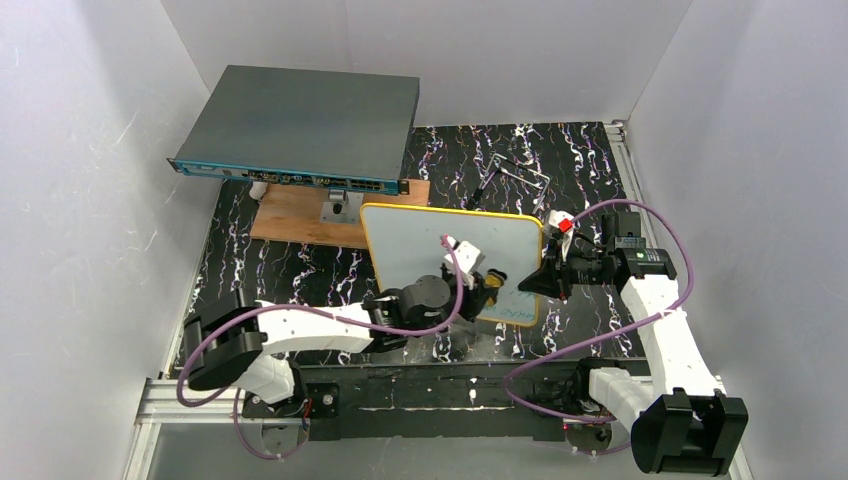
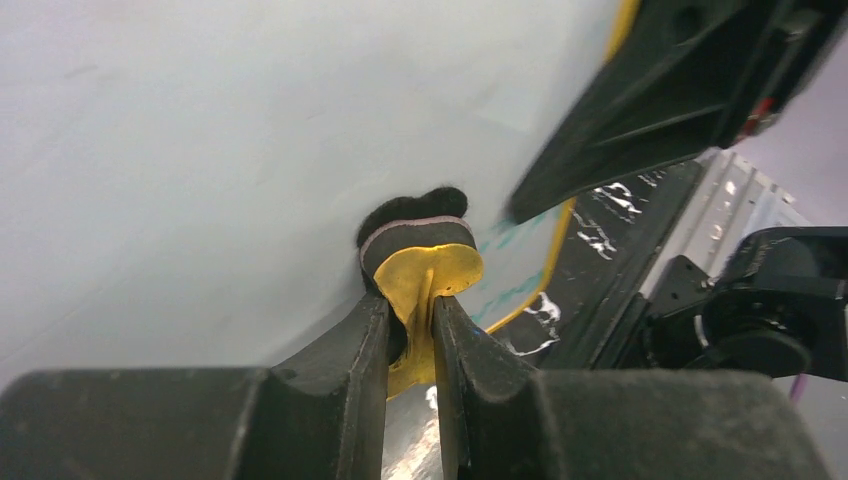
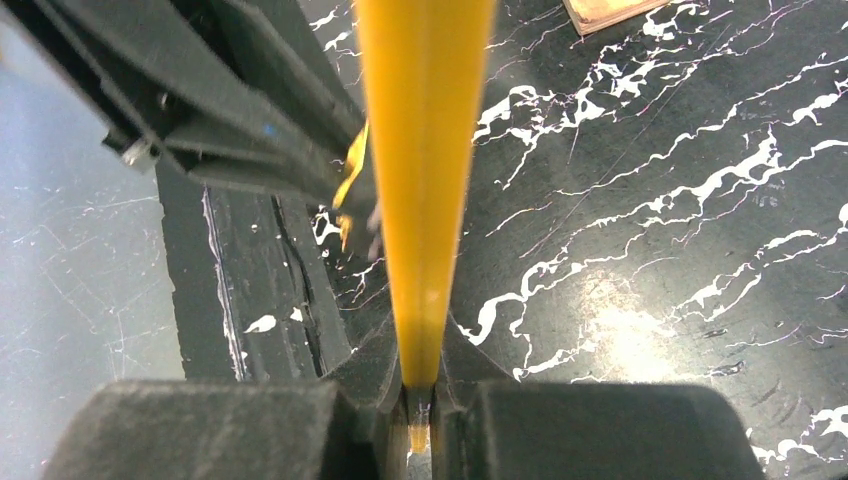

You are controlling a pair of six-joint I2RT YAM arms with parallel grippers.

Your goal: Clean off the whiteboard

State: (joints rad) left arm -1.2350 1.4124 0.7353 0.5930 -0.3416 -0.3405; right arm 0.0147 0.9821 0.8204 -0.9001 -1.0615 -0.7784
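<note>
- The small rectangular whiteboard [image 1: 420,250] with rounded corners and a thin yellow-orange frame sits over the middle of the black, white-veined worktop [image 1: 300,270], nearer its near edge than its far one.
- From where I stand the whiteboard looks tilted rather than flat, with its white face turned towards the left arm. I cannot tell how far it is off the worktop.
- The right hand [image 1: 548,280] is clenched on the whiteboard's right-hand edge. In the right wrist view the yellow frame [image 3: 425,150] runs edge-on straight into the right hand [image 3: 422,385], with the two jaws pressed against it from either side.
- The left hand [image 1: 487,283] reaches across the lower right part of the whiteboard's face.
- In the left wrist view the left hand [image 2: 412,310] is grasping a small eraser [image 2: 420,258] with a yellow back and a black felt pad, and its fingers [image 2: 350,360] pinch the yellow part.
- The black pad touches the white surface [image 2: 200,150].
- Some green writing [image 1: 512,312] shows near the whiteboard's lower right corner, just beside the eraser [image 2: 505,290]. The rest of the face looks blank.
- A large dark-grey flat box [image 1: 300,120] fills the far left corner of the worktop.
- A brown wooden board [image 1: 290,215] lies under the flat box's near edge, just beyond the whiteboard's far left corner.
- A thin bent metal rod [image 1: 520,170] lies towards the far right corner.
</note>
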